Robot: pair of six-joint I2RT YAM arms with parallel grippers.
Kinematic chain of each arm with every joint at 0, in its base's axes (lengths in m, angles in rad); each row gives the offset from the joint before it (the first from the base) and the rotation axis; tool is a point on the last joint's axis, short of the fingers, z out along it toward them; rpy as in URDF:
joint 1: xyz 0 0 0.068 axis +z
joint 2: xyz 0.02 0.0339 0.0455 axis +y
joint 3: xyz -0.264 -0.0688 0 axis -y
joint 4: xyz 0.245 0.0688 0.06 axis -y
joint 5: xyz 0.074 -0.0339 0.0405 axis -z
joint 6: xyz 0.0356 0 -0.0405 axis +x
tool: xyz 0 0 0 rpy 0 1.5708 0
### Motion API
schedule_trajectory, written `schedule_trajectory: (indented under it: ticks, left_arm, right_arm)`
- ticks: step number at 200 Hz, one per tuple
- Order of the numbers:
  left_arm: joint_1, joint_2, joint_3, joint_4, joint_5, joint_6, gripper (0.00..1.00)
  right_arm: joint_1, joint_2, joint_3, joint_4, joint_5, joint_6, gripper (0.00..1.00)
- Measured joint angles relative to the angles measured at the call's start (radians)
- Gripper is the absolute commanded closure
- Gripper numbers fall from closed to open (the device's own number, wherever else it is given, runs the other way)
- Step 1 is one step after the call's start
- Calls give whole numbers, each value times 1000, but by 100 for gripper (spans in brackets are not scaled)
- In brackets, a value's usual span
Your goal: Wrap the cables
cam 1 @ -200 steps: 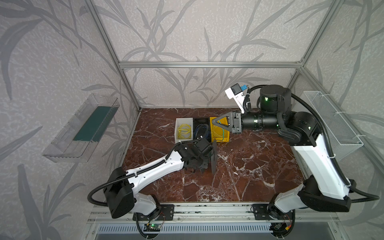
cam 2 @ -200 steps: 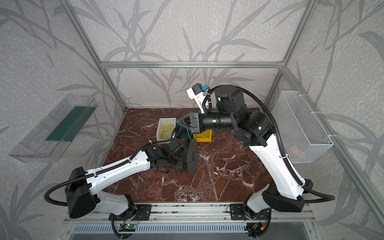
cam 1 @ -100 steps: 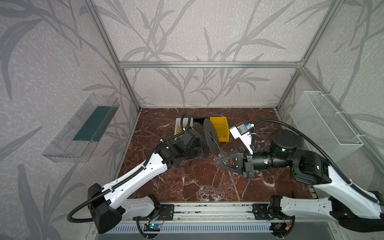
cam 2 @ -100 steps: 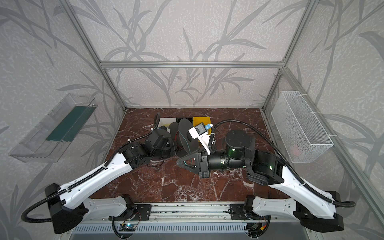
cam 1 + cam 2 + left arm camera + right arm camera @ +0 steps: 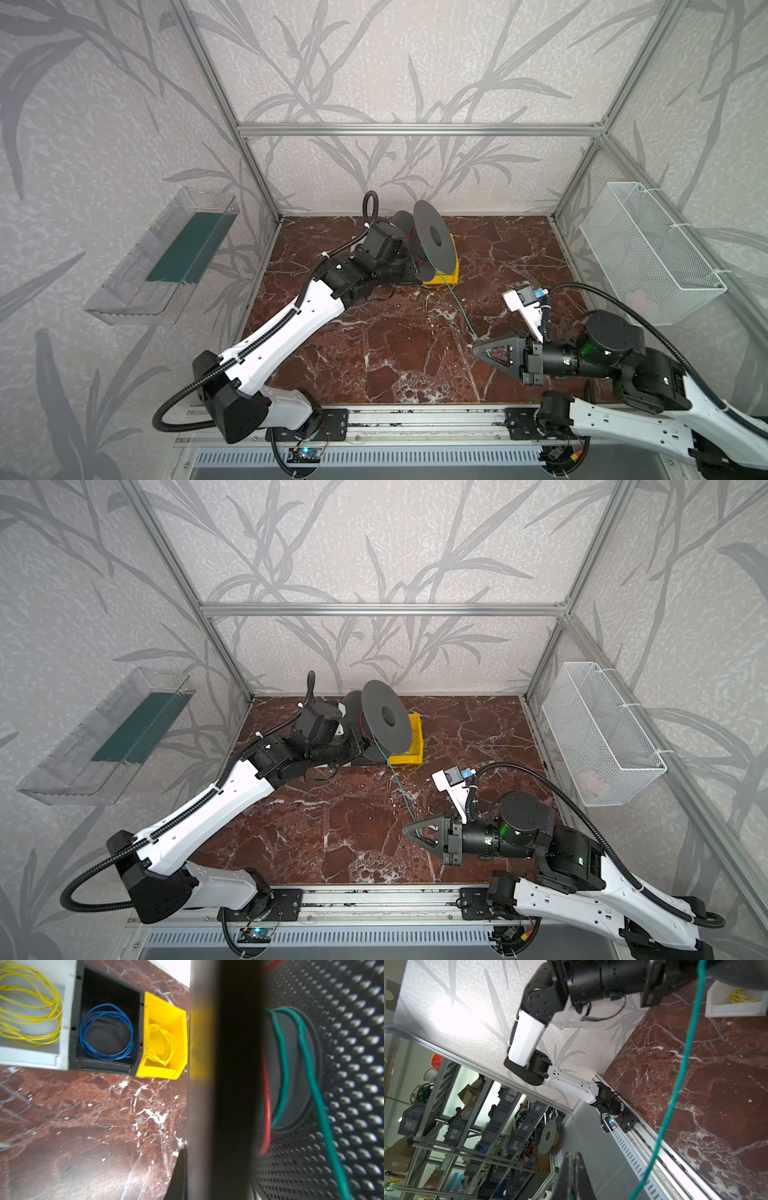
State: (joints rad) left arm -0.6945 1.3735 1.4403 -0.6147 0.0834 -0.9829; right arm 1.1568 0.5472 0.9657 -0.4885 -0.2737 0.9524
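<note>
The cable is one thin teal wire stretched taut over the marble floor in both top views. It runs from a black spool at the back centre to my right gripper at the front right. That gripper is shut on the wire's end, and the cable curves away towards the spool. My left gripper is shut on the spool's flange and holds it upright. A few teal turns and a red wire lie on its hub.
Behind the spool stand a white bin with yellow wire, a black bin with a blue coil, and a yellow bin with yellow wire. A wire basket hangs on the right wall, a clear tray on the left.
My left arm carried the spool from mid-floor to the back. My right gripper swung from the back to the front right, drawing the teal wire out taut.
</note>
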Motion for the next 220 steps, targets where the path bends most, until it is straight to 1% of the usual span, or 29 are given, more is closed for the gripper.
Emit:
schedule_trajectory:
  ticks: [13,33,56,75,105,147,165,180,197,205,220]
  left_arm:
    - [22,-18,-40,50,46,-10,100]
    - [51,-51,-121,120,140,-26,100]
    - [76,-67,-174,207,295,-47,100]
    - [108,-94,-240,345,422,-89,100]
    - [174,-130,-331,536,597,-166,100]
    - [251,-200,-412,652,795,-217,100]
    - [278,-249,-460,690,885,-227,100]
    - [293,-286,-488,705,945,-224,100]
    - [310,-330,-496,679,975,-193,100]
    - [318,-355,-496,656,985,-167,100]
    - [327,-400,-499,622,993,-129,100]
  right_arm:
    - [0,-75,-54,-42,52,20,100]
    - [-1,-229,-116,-114,171,55,100]
    - [0,-391,-145,-209,314,94,100]
    - [7,-455,-156,-274,412,126,100]
    - [53,-465,-157,-343,561,168,100]
    - [184,-483,-119,-459,782,253,100]
    - [266,-496,-76,-500,890,276,100]
    - [375,-493,-39,-521,985,277,100]
    - [499,-470,-2,-552,1080,266,100]
    - [527,-438,24,-574,1116,262,100]
    - [538,-358,89,-618,1158,254,100]
